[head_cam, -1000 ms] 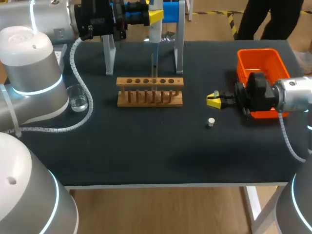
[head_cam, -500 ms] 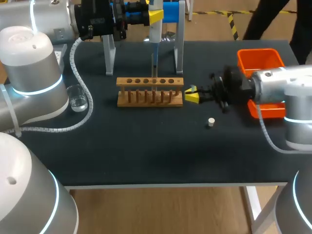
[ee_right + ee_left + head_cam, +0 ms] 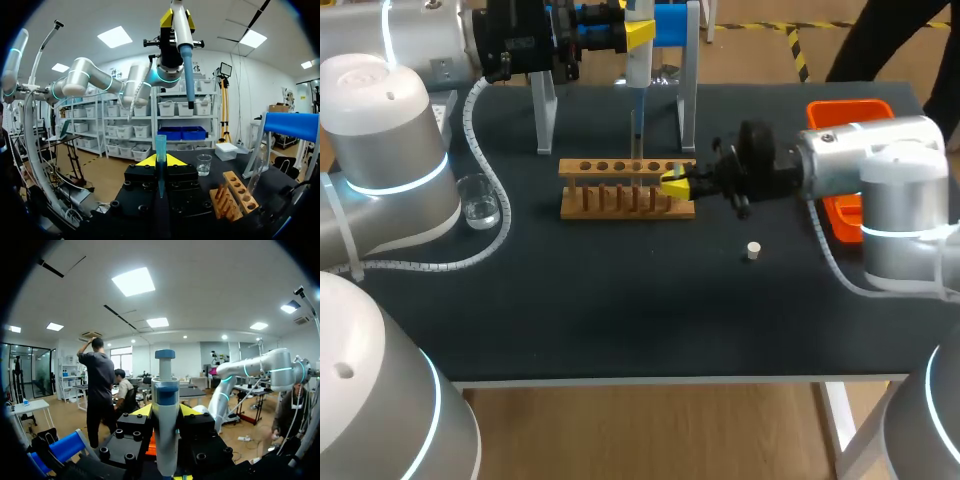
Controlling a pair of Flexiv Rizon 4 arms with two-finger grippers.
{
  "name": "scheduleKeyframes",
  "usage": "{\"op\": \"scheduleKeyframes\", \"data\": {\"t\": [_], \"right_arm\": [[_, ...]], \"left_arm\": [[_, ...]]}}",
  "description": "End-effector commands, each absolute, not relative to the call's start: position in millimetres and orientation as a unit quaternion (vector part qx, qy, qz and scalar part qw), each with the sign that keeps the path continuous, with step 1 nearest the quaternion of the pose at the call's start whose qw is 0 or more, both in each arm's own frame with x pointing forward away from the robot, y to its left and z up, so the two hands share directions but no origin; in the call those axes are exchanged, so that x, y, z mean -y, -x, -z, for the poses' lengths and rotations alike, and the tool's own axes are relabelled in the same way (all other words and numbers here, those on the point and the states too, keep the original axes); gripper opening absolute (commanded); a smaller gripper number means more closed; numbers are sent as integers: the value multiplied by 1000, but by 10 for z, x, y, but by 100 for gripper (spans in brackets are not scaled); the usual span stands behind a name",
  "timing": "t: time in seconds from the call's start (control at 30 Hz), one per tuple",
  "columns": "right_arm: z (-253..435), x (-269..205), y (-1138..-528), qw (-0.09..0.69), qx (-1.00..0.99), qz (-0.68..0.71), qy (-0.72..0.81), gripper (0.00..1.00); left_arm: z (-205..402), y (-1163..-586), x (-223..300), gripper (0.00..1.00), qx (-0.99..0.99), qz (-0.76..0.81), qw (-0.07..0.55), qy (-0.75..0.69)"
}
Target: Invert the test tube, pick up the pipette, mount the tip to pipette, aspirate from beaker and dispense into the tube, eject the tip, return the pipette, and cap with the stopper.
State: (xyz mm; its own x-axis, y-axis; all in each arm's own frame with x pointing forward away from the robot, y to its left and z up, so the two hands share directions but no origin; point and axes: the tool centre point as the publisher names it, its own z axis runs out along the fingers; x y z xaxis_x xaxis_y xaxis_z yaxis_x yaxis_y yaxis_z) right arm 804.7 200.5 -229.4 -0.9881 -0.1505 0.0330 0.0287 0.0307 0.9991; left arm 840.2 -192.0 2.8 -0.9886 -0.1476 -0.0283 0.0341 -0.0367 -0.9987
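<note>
Now at the tip-mounting step, the right jaws pinch the blue tip (image 3: 160,155) upright beside the wooden rack (image 3: 627,190). The pipette (image 3: 638,70), clamped vertically in the left jaws, hangs at their twelve o'clock. From above, the tip itself is hard to make out.

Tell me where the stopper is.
Head view: the stopper lies on the table right of the middle, off the right end of the wooden rack, nearer the front edge than the right gripper.

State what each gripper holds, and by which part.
Left gripper: the pipette, by its white body. Right gripper: the blue pipette tip, near its wider end.
</note>
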Motion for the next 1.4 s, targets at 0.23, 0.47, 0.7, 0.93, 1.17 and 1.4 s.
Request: {"op": "scheduleKeyframes", "data": {"t": [0.23, 0.47, 0.7, 0.93, 1.17, 1.4], "right_arm": [[2273, -2211, -8146, 77, 713, 695, -46, 0], [2276, -2272, -8184, 82, 716, 693, -40, 0], [2285, -2307, -8225, 85, 718, 690, -34, 0], [2239, -2346, -8261, 84, 718, 690, -32, 0], [2231, -2369, -8292, 84, 719, 689, -29, 0], [2216, -2403, -8316, 85, 720, 689, -27, 0]], "left_arm": [[-26, -8406, 1922, 0, -691, 719, 63, 41], [-26, -8406, 1922, 0, -691, 719, 63, 41], [-26, -8406, 1922, 0, -691, 719, 63, 41], [-26, -8406, 1922, 0, -691, 719, 63, 41], [-26, -8406, 1922, 0, -691, 719, 63, 41], [-26, -8406, 1922, 0, -691, 719, 63, 41]]}}
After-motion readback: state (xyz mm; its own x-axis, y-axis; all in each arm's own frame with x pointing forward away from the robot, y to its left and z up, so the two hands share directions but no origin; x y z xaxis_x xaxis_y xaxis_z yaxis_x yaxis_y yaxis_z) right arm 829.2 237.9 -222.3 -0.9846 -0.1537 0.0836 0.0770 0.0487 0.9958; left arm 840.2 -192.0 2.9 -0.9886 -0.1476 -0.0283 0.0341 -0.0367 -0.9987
